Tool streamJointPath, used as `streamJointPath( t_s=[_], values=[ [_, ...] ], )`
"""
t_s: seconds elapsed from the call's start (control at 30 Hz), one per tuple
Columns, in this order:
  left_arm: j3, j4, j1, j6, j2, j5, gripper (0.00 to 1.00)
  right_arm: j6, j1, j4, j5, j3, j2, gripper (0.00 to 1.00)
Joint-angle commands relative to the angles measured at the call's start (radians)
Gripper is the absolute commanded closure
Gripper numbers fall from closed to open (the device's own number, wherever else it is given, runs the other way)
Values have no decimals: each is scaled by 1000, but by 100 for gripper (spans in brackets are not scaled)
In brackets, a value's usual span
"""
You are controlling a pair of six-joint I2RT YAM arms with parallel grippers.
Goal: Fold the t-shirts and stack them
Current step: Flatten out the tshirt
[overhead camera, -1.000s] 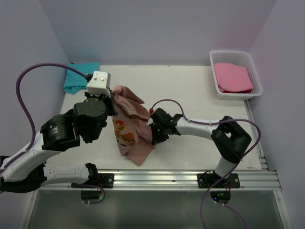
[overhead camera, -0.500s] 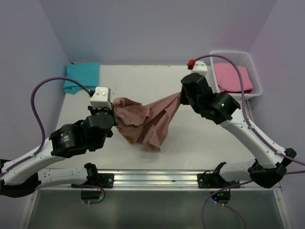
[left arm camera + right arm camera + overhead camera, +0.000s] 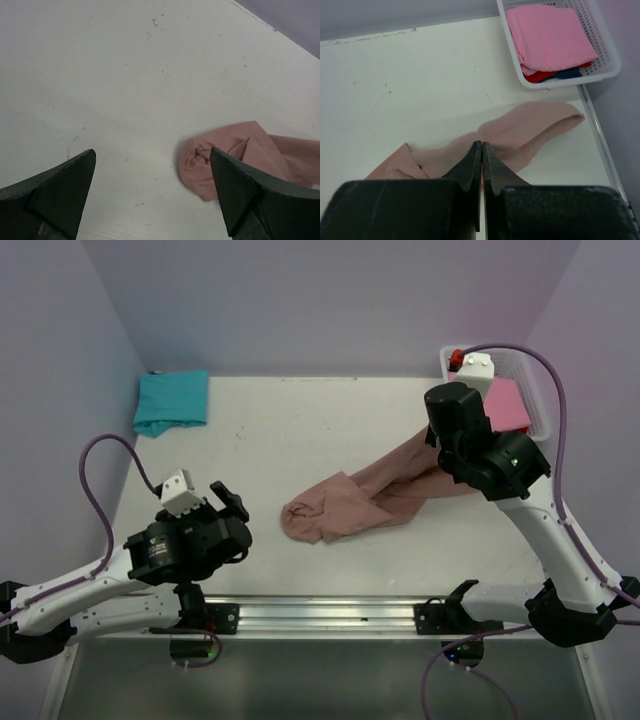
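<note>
Spread wide and holding nothing, the left fingers (image 3: 60,185) hang well above the bench (image 3: 300,430) near its front left. The right fingers (image 3: 470,170) are pressed tight together, and as far as I can make out they pinch a thin bit of the salmon-brown t-shirt (image 3: 340,508) at its far end.

That shirt lies on the bench as a long twisted rope. Its bunched end sits near the middle front, and the rest runs off to the right and back, up to the right fingers close by the basket (image 3: 607,55). So the long axis goes from front centre to rear right. From the left fingers the bunched end is to their right and a little ahead, near but not touching, and the left arm is clearly the nearer one to it. I'd say any spreading out will turn on the left arm reaching across to that lump while the right keeps the other end.

Half a second ago both arms held the shirt strung in the air between them. Since then the left has let go and dropped back, and the right has swung toward the basket, dragging the cloth down onto the bench.

The teal t-shirt (image 3: 172,400) lies at the rear left corner. The pink t-shirt (image 3: 550,35) sits folded in the basket.
</note>
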Motion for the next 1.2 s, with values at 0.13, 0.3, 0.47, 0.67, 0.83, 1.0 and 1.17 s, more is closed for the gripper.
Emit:
streamJointPath(
  t_s=[0.13, 0.3, 0.47, 0.67, 0.83, 1.0, 1.17],
  values=[
    [-88, 487, 4, 349, 75, 176, 0, -14, -2, 7, 26, -21, -46, 100],
    [-168, 1057, 4, 802, 151, 426, 0, -11, -2, 17, -5, -49, -46, 100],
    [-222, 1382, 74, 1069, 277, 701, 0, -8, -2, 24, -31, -64, -45, 100],
    [-141, 1436, 350, 1141, 528, 967, 0, 3, -2, 19, -60, -76, -52, 100],
    [-6, 1419, 488, 1224, 734, 1108, 0, 6, -3, 10, -72, -84, -63, 100],
    [112, 1422, 516, 1284, 903, 1237, 2, 6, -2, 2, -74, -92, -72, 100],
    [157, 1424, 527, 1316, 990, 1351, 4, 3, -2, -1, -68, -93, -80, 100]
  ],
)
